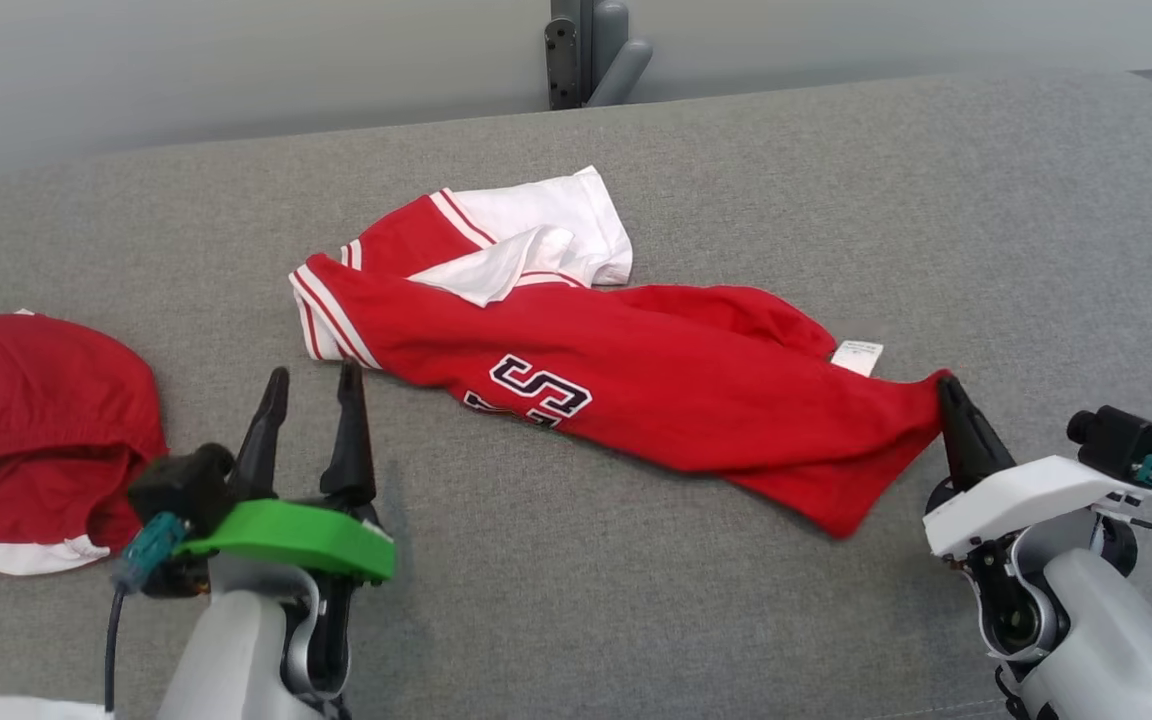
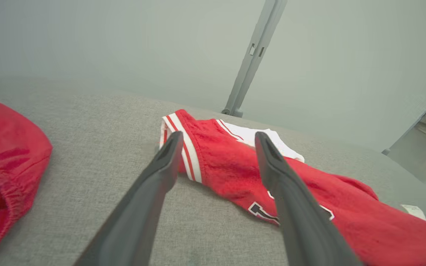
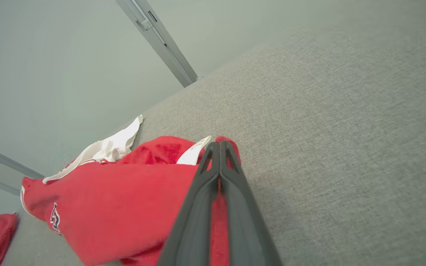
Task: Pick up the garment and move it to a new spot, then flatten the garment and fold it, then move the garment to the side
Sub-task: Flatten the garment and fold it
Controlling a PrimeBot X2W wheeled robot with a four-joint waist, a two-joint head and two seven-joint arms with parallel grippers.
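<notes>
A red garment (image 1: 636, 380) with white striped trim and dark lettering lies crumpled across the middle of the grey padded surface (image 1: 836, 180). My right gripper (image 1: 946, 385) is shut on its right-hand corner; in the right wrist view the red cloth (image 3: 124, 207) sits pinched between the closed fingers (image 3: 218, 147). My left gripper (image 1: 311, 375) stands open just short of the garment's striped left edge (image 2: 183, 147), touching nothing. In the left wrist view its two fingers (image 2: 216, 138) frame that striped edge.
A second red and white garment (image 1: 26, 430) lies bunched at the surface's left edge, also seen in the left wrist view (image 2: 2, 162). A grey post (image 1: 586, 50) rises behind the surface. A white label (image 1: 856, 356) sticks out near the held corner.
</notes>
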